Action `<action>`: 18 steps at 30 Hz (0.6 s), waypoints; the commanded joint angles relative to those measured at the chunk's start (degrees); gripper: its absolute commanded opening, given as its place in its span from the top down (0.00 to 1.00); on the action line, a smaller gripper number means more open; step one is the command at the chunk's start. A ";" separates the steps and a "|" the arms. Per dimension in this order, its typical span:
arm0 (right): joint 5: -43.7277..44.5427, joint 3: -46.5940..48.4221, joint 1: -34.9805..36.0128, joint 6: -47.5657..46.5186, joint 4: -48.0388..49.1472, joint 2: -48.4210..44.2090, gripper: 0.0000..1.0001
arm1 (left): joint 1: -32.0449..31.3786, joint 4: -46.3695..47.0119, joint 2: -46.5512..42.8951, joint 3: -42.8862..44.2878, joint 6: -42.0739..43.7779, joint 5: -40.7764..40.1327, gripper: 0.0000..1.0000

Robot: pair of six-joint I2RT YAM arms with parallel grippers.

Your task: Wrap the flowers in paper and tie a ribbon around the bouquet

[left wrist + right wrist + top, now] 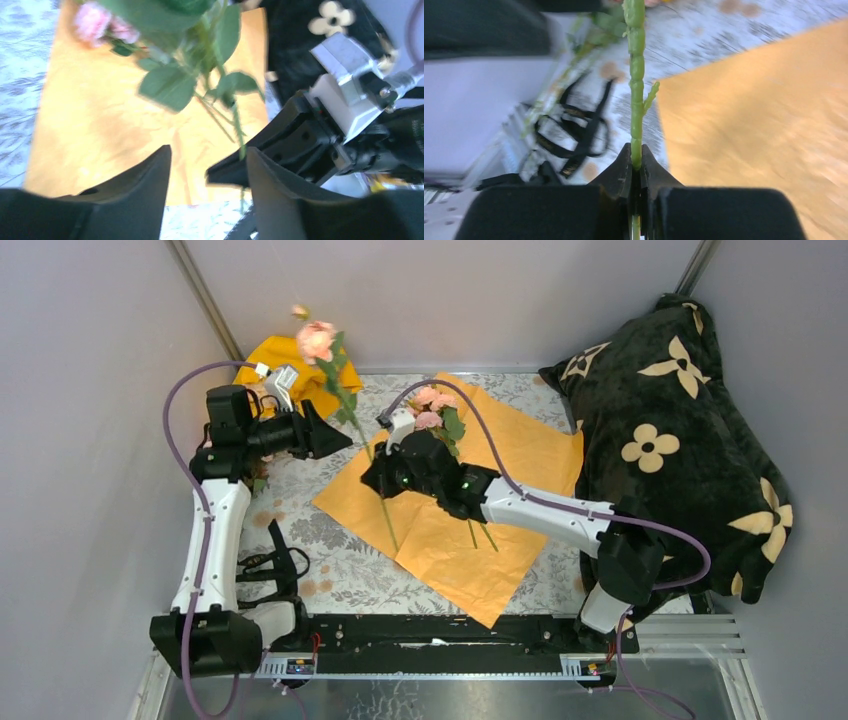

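One pink rose (316,340) stands raised at the back left, its long green stem (385,515) slanting down over the orange paper (520,455). My right gripper (374,478) is shut on that stem (636,100), which runs up from between the closed jaws (636,161). My left gripper (338,440) is open just left of the stem, with nothing between its fingers (150,185); the right gripper (295,145) and stem (239,132) show just beyond them. More flowers (435,405) lie on the paper's far corner. The black ribbon (275,560) lies coiled on the tablecloth to the left (574,135).
A yellow cloth (285,360) sits in the back left corner. A big black pillow with cream flower shapes (670,440) fills the right side. Grey walls close in on three sides. A black rail (450,630) runs along the near edge.
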 commanded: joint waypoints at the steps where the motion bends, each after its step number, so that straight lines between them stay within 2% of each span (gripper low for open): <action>1: 9.76 -1.08 -6.44 -1.38 -16.57 -3.83 1.00 | 0.51 -17.86 3.35 3.85 26.02 -20.29 0.27; 4: 12.77 -4.53 -10.19 -2.57 -23.59 -4.46 1.00 | 1.02 -20.47 3.17 -2.17 36.67 -33.07 0.11; 8: 20.32 -6.95 -13.34 -5.80 -30.10 -3.13 1.00 | 4.41 -13.62 1.29 -12.61 39.92 -50.16 0.06; 11: 24.96 -5.97 -15.14 -9.02 -33.63 0.40 1.00 | 10.50 -8.88 2.43 -15.85 40.30 -53.24 0.03; 14: 24.97 -4.48 -17.48 -11.55 -35.38 4.53 0.98 | 15.37 -7.27 5.50 -15.08 38.88 -53.84 0.03; 18: 22.76 -2.82 -18.75 -12.29 -34.59 9.07 0.79 | 19.34 -3.82 8.43 -14.58 37.26 -54.69 0.03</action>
